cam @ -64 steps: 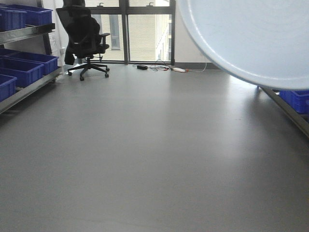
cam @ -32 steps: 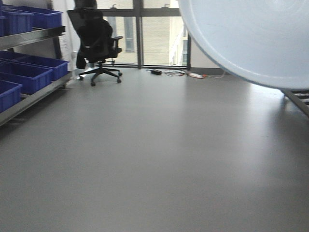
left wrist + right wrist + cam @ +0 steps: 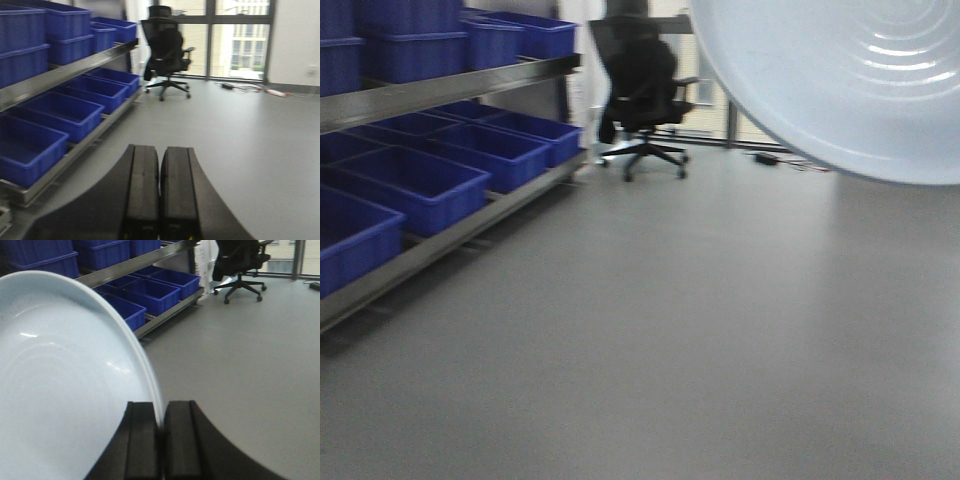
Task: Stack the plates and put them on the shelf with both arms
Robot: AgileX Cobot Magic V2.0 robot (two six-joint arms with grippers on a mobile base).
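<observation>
Plate (image 3: 60, 390) cropped, rim pinched in right tool (image 3: 161, 409)

A white plate (image 3: 840, 90) fills the upper right; blue bins (image 3: 420, 185) line the shelf (image 3: 450, 90) at left.

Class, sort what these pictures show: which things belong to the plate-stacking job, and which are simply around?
Belong to the job: white plate, clamped by its rim in the right gripper; left gripper, shut and empty; steel shelf with blue bins.
Just around: office chair; loose cables; windows.
</observation>
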